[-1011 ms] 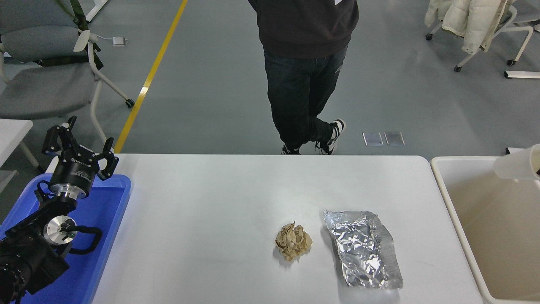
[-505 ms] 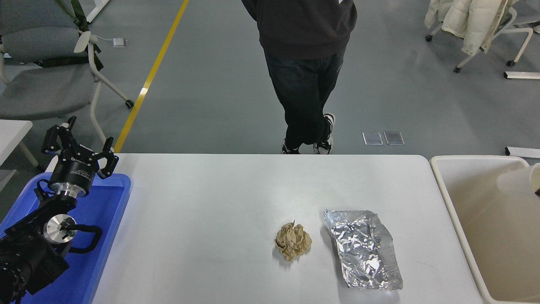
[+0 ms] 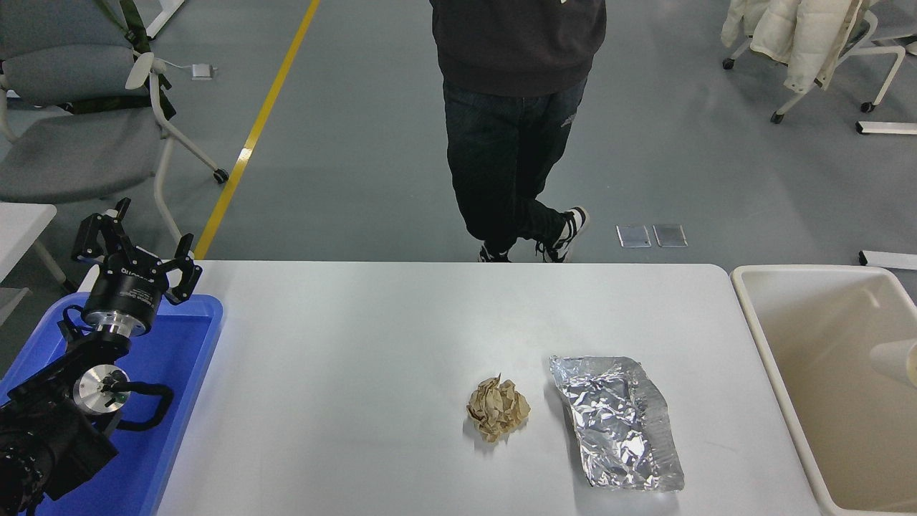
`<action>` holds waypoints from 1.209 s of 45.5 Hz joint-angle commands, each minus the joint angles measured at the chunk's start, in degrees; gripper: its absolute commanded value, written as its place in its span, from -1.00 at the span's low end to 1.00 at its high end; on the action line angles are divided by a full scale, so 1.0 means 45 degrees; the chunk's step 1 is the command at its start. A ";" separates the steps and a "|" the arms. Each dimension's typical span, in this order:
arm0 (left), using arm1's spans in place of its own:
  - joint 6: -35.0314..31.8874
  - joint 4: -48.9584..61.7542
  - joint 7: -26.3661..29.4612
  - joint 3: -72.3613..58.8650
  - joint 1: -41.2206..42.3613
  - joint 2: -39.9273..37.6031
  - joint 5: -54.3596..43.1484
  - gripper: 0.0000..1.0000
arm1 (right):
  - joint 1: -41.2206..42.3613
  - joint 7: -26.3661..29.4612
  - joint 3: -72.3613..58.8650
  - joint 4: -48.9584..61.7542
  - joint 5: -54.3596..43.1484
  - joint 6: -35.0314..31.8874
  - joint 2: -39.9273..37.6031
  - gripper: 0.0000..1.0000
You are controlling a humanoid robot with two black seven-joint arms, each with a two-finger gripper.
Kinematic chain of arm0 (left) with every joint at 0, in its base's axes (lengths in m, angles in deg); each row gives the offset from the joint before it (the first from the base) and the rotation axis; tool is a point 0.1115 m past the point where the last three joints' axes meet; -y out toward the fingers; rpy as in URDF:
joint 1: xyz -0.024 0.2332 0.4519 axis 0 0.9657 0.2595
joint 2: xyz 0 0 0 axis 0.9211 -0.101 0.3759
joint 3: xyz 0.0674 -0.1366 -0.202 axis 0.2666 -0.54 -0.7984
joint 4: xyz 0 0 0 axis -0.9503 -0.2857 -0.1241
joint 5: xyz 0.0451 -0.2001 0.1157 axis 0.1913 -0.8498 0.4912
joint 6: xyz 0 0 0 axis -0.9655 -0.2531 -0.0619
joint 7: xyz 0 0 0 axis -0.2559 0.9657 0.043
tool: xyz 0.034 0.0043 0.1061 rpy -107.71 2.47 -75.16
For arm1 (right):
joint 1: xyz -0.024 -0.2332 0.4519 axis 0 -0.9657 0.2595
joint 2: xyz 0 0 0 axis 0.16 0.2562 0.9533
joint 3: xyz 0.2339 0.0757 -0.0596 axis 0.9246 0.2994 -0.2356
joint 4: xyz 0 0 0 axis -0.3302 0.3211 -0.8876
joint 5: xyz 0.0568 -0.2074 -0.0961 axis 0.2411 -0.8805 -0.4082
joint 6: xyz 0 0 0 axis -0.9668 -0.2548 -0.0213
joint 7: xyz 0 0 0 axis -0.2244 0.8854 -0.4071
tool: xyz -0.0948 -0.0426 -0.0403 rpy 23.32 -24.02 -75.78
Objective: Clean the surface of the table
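**Parked arm, two scraps on the tabletop**

Hanging over the far end of the blue tray (image 3: 188,373) at the lower left, the left gripper (image 3: 136,252) points away from the camera with its black fingers (image 3: 188,266) spread wide apart and nothing between them. Its arm runs back toward the bottom left corner, above the tray's floor. The right gripper does not show anywhere.

The tray sits at the left end of the white tabletop (image 3: 358,358), which spans the middle of the view from the tray to the beige bin (image 3: 759,344) at the right edge. Most of the tabletop lies bare. Right of centre and toward the near edge rests a crumpled ball of brown paper (image 3: 498,408). Just beside it on the right, apart from it, lies a flattened, wrinkled sheet of foil (image 3: 620,423), its long side running toward the near edge. The foil stays well short of the bin's wall.

Inside the bin, at the picture's right edge, a pale cylinder-like thing (image 3: 895,360) shows in part; what it is cannot be told.

Beyond the far edge of the tabletop a person (image 3: 516,129) in dark clothes stands on the grey floor with legs crossed. A grey chair (image 3: 64,136) stands at the upper left, next to a yellow floor line (image 3: 258,122).
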 commanded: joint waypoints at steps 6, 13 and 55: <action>-0.0002 -0.0013 0.0000 0.0000 0.0001 0.0000 0.0000 1.00 | -0.0223 0.0293 -0.0151 0.0050 0.0431 0.0660 0.0255 -1.00; -0.0002 0.0006 0.0000 0.0000 0.0001 0.0000 0.0000 1.00 | -0.0262 0.0312 -0.0074 0.0050 0.0431 0.0660 0.0255 -1.00; -0.0041 -0.0013 0.0000 0.0000 0.0001 0.0000 0.0000 1.00 | -0.0067 0.0332 0.0141 0.0030 0.1854 0.0699 0.0099 0.95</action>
